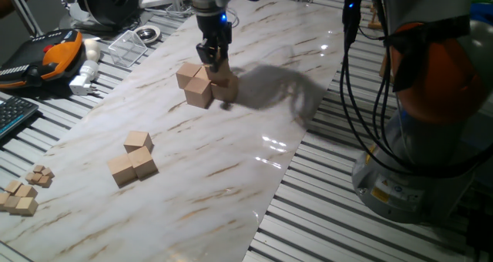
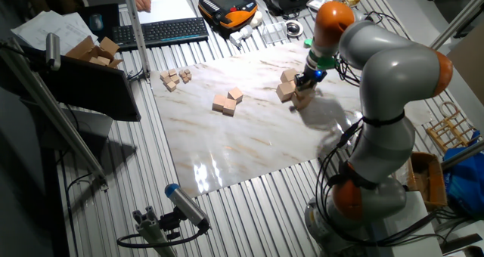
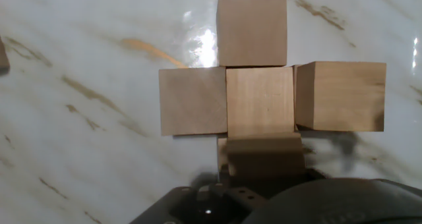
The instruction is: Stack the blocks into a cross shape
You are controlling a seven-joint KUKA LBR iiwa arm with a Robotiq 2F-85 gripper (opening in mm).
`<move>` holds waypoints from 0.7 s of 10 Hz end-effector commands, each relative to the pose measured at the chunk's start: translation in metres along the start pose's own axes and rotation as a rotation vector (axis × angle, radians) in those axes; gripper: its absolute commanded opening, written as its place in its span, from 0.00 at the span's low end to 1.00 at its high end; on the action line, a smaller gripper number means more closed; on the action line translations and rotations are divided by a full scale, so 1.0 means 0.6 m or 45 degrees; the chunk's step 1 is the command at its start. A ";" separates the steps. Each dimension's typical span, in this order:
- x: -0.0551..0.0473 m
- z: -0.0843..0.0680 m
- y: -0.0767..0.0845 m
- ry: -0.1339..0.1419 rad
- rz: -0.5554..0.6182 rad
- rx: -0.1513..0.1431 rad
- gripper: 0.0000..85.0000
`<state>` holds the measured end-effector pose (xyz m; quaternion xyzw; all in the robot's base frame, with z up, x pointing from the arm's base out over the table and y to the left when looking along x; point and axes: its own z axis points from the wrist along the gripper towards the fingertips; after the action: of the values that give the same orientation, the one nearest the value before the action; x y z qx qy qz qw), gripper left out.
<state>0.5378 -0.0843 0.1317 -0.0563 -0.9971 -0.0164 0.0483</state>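
Showing unmarked blocks (image 3: 260,109), no writing.

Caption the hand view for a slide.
Light-tan wooden cubes laid in a cross on the white marbled tabletop, seen from above.

Bare marble board (image 1: 231,150) lies open between the cross blocks (image 1: 202,85) and 3 spare blocks (image 1: 134,159).
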 end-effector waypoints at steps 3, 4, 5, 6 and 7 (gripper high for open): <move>-0.012 -0.019 0.015 0.002 0.444 -0.034 0.00; -0.013 -0.019 0.017 -0.017 0.509 -0.036 0.00; -0.013 -0.020 0.016 -0.017 0.648 -0.063 0.00; -0.012 -0.021 0.013 0.001 0.793 -0.101 0.00; -0.011 -0.023 0.013 -0.007 0.893 -0.101 0.00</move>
<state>0.5464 -0.0781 0.1445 -0.1735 -0.9832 -0.0238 0.0519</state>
